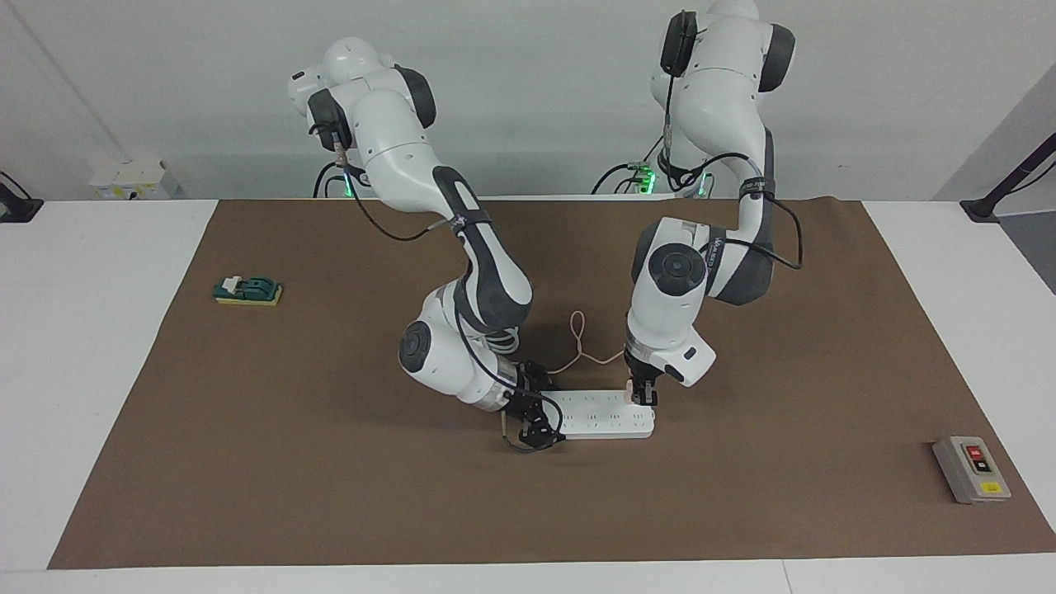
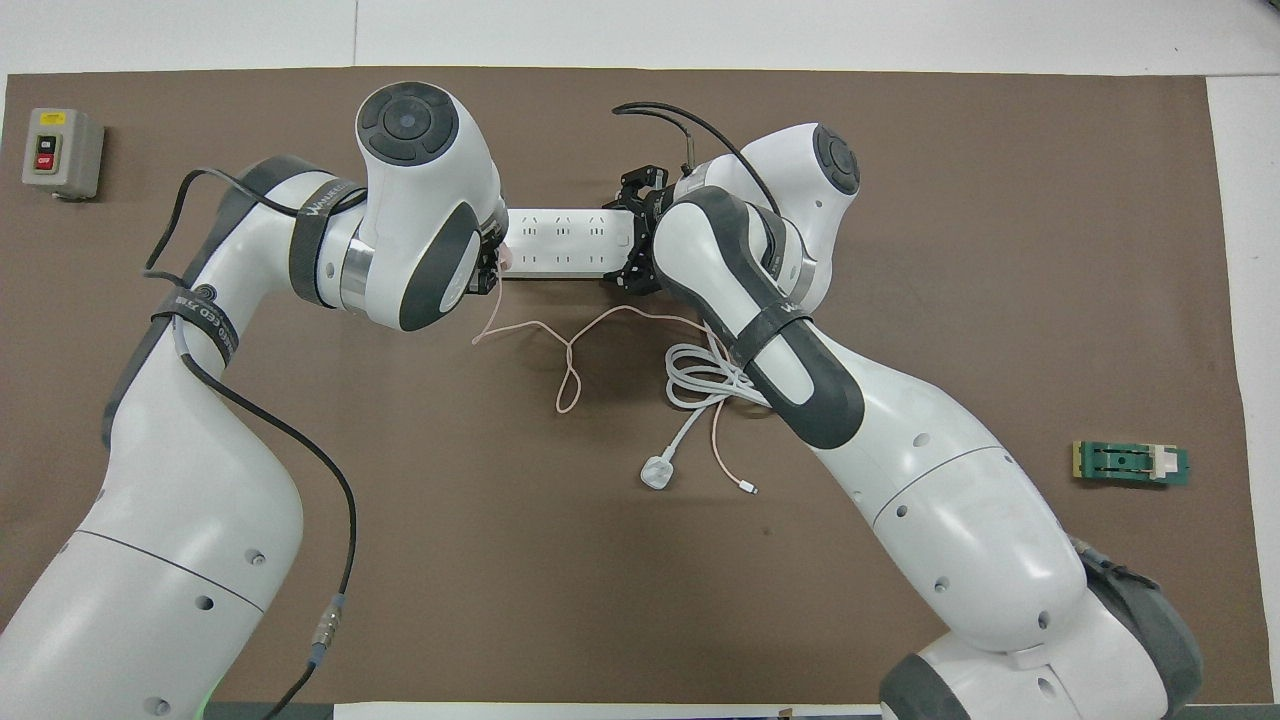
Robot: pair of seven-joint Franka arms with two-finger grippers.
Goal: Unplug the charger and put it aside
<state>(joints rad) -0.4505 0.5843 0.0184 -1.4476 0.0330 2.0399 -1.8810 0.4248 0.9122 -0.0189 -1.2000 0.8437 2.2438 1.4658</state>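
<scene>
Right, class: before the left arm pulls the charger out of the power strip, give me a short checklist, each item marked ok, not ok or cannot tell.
1. Left end effector shut on the charger: ok.
2. Charger seated in the power strip, at its end toward the left arm: ok.
3. Right end effector at the strip's other end to steady it: ok; whether it grips, cannot tell.
4. Pink cable lying loose on the mat, not snagged: cannot tell, since it crosses the white cord.
5. Bare mat toward the left arm's end for setting the charger down: ok.
</scene>
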